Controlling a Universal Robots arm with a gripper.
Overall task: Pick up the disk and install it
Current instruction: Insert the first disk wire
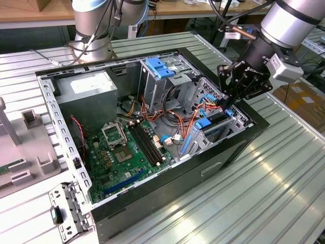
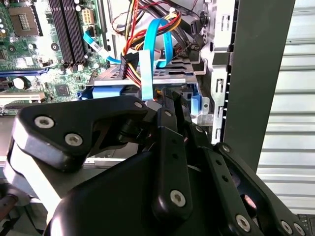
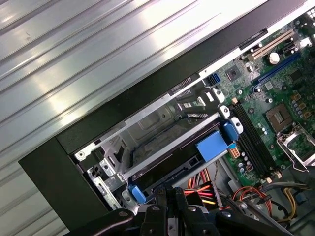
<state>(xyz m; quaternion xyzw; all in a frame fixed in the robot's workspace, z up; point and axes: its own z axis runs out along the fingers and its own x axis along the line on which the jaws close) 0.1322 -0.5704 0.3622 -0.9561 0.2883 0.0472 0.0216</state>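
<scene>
In the exterior view, a grey fixture (image 1: 25, 147) sits on the ribbed metal table (image 1: 284, 168) at the exterior view's left, beside an open computer case (image 1: 152, 127) lying on its side. Inside the case, going toward the exterior view's right, come the grey power-supply box (image 1: 86, 94), the green motherboard (image 1: 127, 157), an upright metal drive cage topped by a light-blue latch piece (image 1: 160, 67), and a tangle of orange, red and blue cables (image 1: 190, 119).

Past these, at the case's edge on the exterior view's right, the arm's black gripper (image 1: 229, 101) reaches down into the drive bay. The disk (image 1: 216, 124) sits there in the bay — its bright blue carrier rails show just below the gripper, against the case's black wall.

In the second wrist view the gripper (image 2: 170, 98) has its fingers (image 2: 172, 105) drawn close together, their tips at the disk's (image 2: 147, 81) near edge, where a flat blue ribbon cable (image 2: 146, 73) crosses it; whether they pinch the disk or only touch it cannot be told.

In the first wrist view the disk (image 3: 170, 160) lies inside the metal bay — blue rail tabs at both ends — with the gripper's (image 3: 172, 194) narrowed fingers directly at its edge, the motherboard (image 3: 275, 98) beyond it.
</scene>
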